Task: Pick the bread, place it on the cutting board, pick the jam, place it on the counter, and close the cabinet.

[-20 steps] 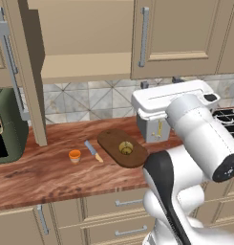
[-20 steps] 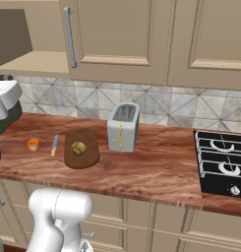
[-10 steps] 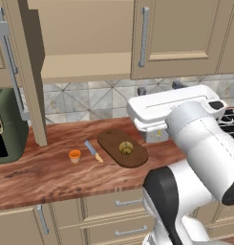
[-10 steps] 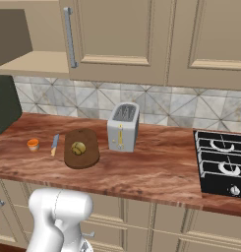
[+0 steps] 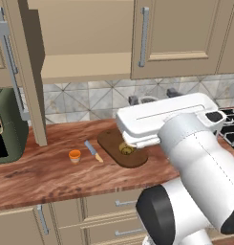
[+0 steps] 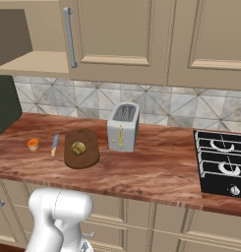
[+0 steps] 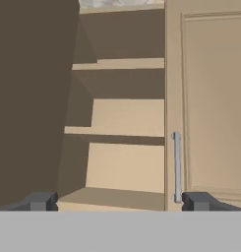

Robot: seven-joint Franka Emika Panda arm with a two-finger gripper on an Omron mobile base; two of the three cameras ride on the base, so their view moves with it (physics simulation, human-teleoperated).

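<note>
Simulated kitchen, three views. A long reddish wood-grain counter (image 6: pixel 156 170) runs below a diamond-tiled backsplash (image 6: pixel 92 106), with beige drawers (image 5: pixel 101 210) beneath it and a beige upper cabinet (image 5: pixel 85 43) above. The cabinet stands open: its door (image 5: pixel 27 72), with a vertical grey bar handle (image 5: pixel 11 67), swings out toward the camera, exposing a bare inner shelf (image 5: pixel 87 67).

On the counter lies the dark oval cutting board (image 6: pixel 81 148), and the olive-brown bread (image 6: pixel 78 147) sits on it, near its middle. To the board's left a small knife (image 6: pixel 54 144) lies on the wood, and just beyond it stands the orange jam (image 6: pixel 33 144), upright and apart from both knife and board. A dark green appliance (image 5: pixel 7 124) occupies the counter's left end.

The right base view alone shows a silver toaster (image 6: pixel 122 127) just right of the board and a black stove top (image 6: pixel 223 165) at the far right; in the left base view the white arm (image 5: pixel 185 158) hides the toaster and most of the stove and overlaps the board's right edge.

The hand view looks into the open cabinet, showing stepped shelves, the dark inner face of the open door at left, and a closed panelled door (image 7: pixel 213 103) with its grey handle (image 7: pixel 176 167) at right. The gripper (image 7: pixel 119 202) is empty, jaws spread wide, with one dark fingertip (image 7: pixel 41 202) at each lower corner.
</note>
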